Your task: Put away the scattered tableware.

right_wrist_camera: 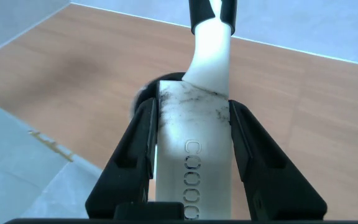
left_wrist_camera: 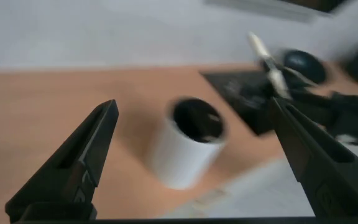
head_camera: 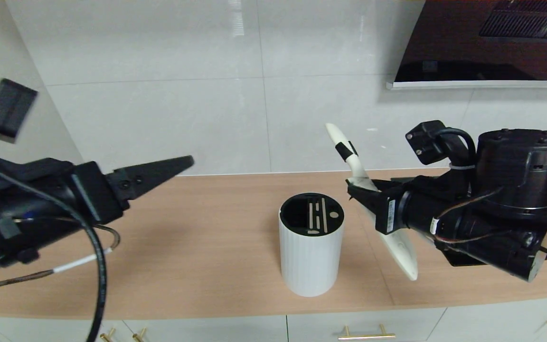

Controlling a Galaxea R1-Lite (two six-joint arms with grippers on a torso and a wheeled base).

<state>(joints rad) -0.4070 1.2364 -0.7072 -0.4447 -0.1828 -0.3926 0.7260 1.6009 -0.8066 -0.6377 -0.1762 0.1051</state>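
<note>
Tableware status: one piece in hand, none stowed yet afaict.

- White spatula (head_camera: 355, 166) is clamped across its mid-section by the R gripper (head_camera: 360, 194) and held off the counter (head_camera: 216, 228). It's tilted: the handle end with a black band points up and far-left, the blade end hangs down and near-right.
- R wrist cam confirms the grip: both fingers (right_wrist_camera: 143, 134) are pressed against the sides of the spatula (right_wrist_camera: 194, 140), so the jaws are held about half open by it, with no gap visible.
- White holder (head_camera: 310, 256) stands upright at counter centre, just left of the spatula. Nothing sticks out of its mouth; I see only a dark slotted insert inside. The spatula is beside the holder, not over the opening and not touching it.
- L gripper (head_camera: 178, 166) hovers above the left part of the counter, well apart from the holder. L wrist cam shows the L gripper (left_wrist_camera: 192, 106) with jaws spread wide and nothing between them, and the holder (left_wrist_camera: 182, 152) is farther off in that view.

Progress est: pick is done, place is not. Remaining for this item:
1. Shift it left over the holder mouth.
2. Bring the spatula closer to vertical.
3. Lower one end in and release.

Whether more loose pieces lie off-frame: can't tell.

Risk: a long tilted item could clip the rim and tip the holder, since the holder isn't braced by the L arm.
</note>
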